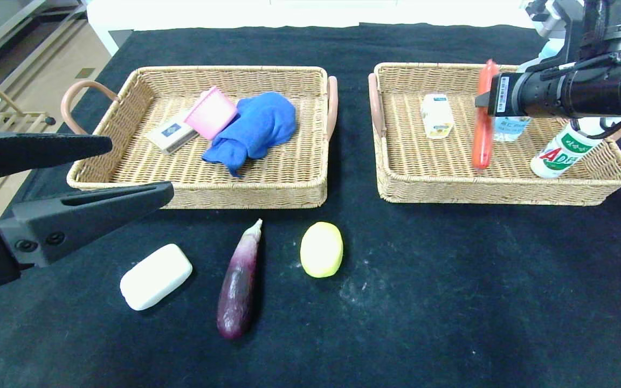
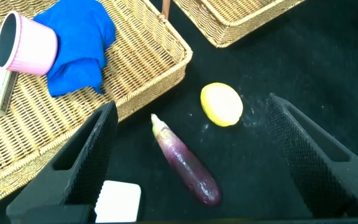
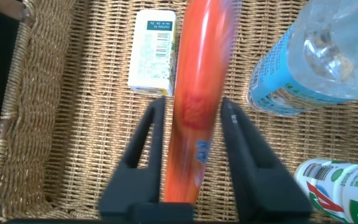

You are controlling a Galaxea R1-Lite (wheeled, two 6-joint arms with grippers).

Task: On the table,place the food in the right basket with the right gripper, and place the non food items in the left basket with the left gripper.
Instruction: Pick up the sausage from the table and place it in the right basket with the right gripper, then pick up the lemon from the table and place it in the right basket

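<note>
On the black table [image 1: 450, 296] in front of the baskets lie the white soap-like bar [image 1: 155, 276], the purple aubergine [image 1: 239, 280] and the yellow fruit [image 1: 321, 249]. My left gripper [image 1: 135, 170] hangs open above the bar, at the left basket's [image 1: 197, 194] front corner. Over the right basket [image 1: 504, 191], my right gripper [image 3: 192, 106] is closed. The orange-red sausage [image 3: 194, 93] is held between its fingers. Its lower end reaches the basket floor. The white carton [image 1: 437, 116] and the drink bottle [image 1: 558, 153] lie in that basket.
A clear water bottle [image 3: 316, 56] lies in the right basket beside the sausage. The left basket holds a blue cloth [image 1: 256, 129], a pink cup [image 1: 211, 113] and a small flat box [image 1: 169, 134]. In the left wrist view the aubergine [image 2: 188, 165] lies between the fingers.
</note>
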